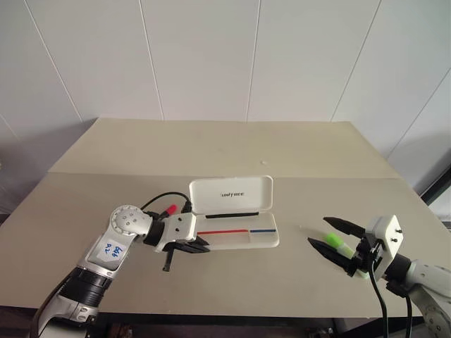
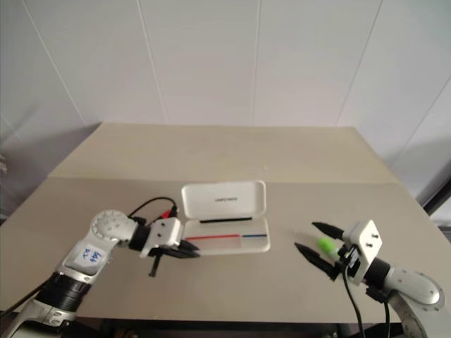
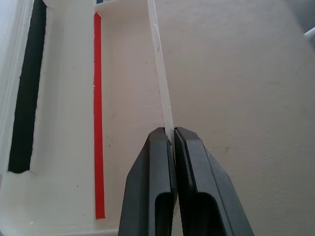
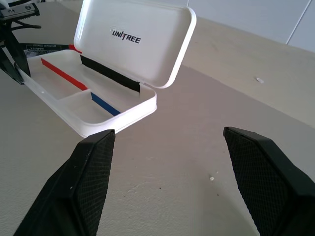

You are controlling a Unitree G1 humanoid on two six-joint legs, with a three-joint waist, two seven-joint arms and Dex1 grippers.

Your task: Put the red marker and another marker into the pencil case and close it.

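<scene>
The white pencil case point(image 1: 266, 241) lies open mid-table, its lid point(image 1: 231, 193) standing up at the back. Red and blue stripes show inside its tray point(image 4: 59, 86). My left gripper point(image 1: 206, 246) is shut at the left end of the case's front wall point(image 3: 160, 64). The wall's thin edge runs right up to the gripper's fingertips point(image 3: 162, 140). The red marker point(image 1: 170, 210) lies on the table behind my left wrist, red cap toward the case. The lime-green marker point(image 1: 340, 245) lies under my right gripper point(image 1: 318, 231), which is open with nothing held between its fingers point(image 4: 91, 162).
A thin black part of my left gripper juts toward the table's front. A black cable point(image 1: 158, 199) loops over my left wrist. The tabletop point(image 1: 232, 144) stretches back to a white panelled wall.
</scene>
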